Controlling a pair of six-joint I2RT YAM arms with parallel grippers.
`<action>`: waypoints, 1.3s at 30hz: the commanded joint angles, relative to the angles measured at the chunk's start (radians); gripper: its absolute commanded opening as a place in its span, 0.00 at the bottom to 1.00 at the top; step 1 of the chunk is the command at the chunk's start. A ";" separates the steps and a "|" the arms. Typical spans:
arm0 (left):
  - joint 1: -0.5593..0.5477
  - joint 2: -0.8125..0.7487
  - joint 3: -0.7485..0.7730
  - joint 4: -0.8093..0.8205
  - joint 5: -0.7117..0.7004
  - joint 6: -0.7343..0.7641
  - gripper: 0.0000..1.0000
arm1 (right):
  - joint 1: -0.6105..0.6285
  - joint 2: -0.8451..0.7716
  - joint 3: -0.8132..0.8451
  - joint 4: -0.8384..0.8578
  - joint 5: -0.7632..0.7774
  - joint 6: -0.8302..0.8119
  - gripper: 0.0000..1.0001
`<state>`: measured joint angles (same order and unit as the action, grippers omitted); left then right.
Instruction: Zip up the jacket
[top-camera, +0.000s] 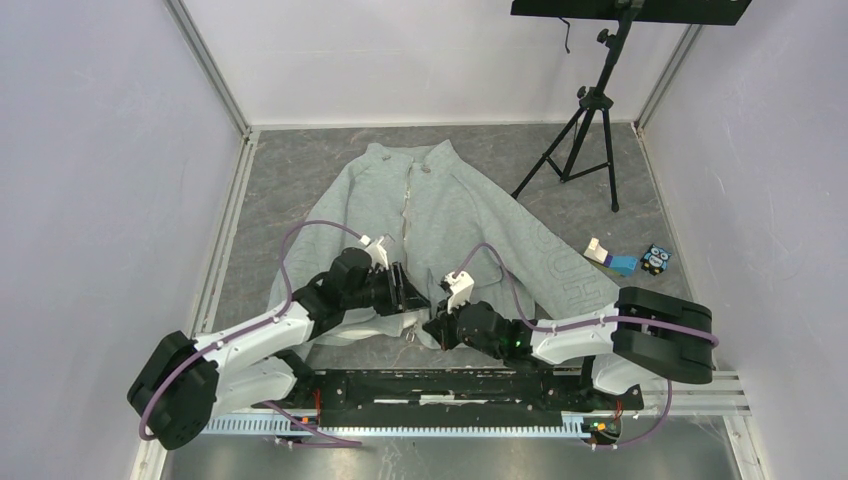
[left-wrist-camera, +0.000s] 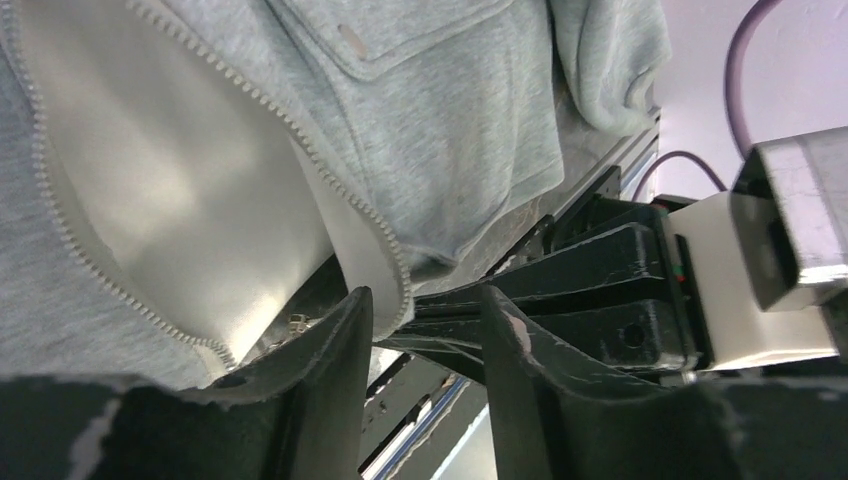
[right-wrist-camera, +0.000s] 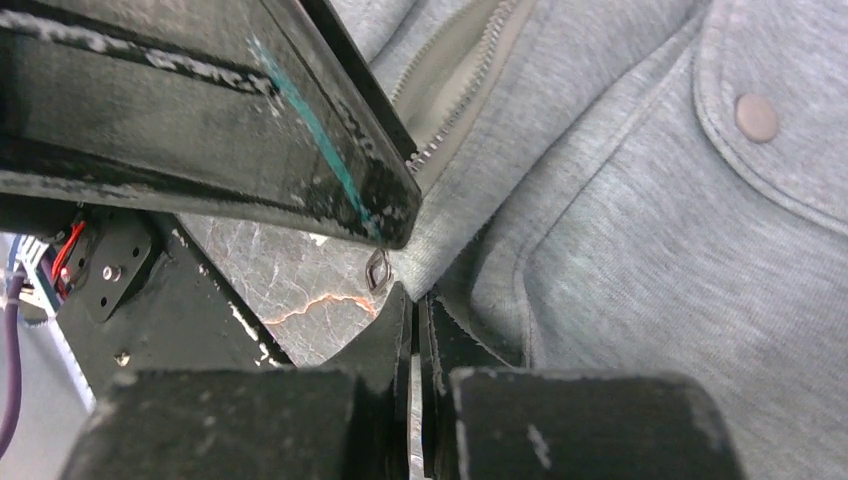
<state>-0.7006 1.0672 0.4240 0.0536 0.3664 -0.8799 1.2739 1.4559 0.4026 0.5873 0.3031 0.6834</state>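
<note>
White arms (top-camera: 255, 345), purple cables (top-camera: 285, 262), scuffed black pincers (left-wrist-camera: 428, 305).

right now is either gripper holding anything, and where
Right gripper seems to pinch the jacket at its bottom hem by the zipper; left gripper open, holding nothing.

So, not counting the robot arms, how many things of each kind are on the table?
grey fleece jacket: 1
black tripod: 1
small blue-and-white object: 1
small black-and-blue object: 1
Total: 4
</note>
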 joint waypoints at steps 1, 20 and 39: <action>-0.005 -0.029 -0.038 0.016 0.026 -0.010 0.54 | -0.018 -0.023 -0.012 0.119 -0.134 -0.087 0.00; -0.016 0.024 -0.065 0.115 0.128 -0.008 0.47 | -0.128 -0.062 -0.074 0.192 -0.411 -0.104 0.12; -0.020 -0.012 -0.074 0.180 0.189 -0.004 0.76 | -0.171 -0.116 -0.124 0.221 -0.475 -0.104 0.16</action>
<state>-0.7158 1.0428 0.3458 0.1345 0.4870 -0.8783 1.1107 1.3724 0.2905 0.7479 -0.1314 0.5785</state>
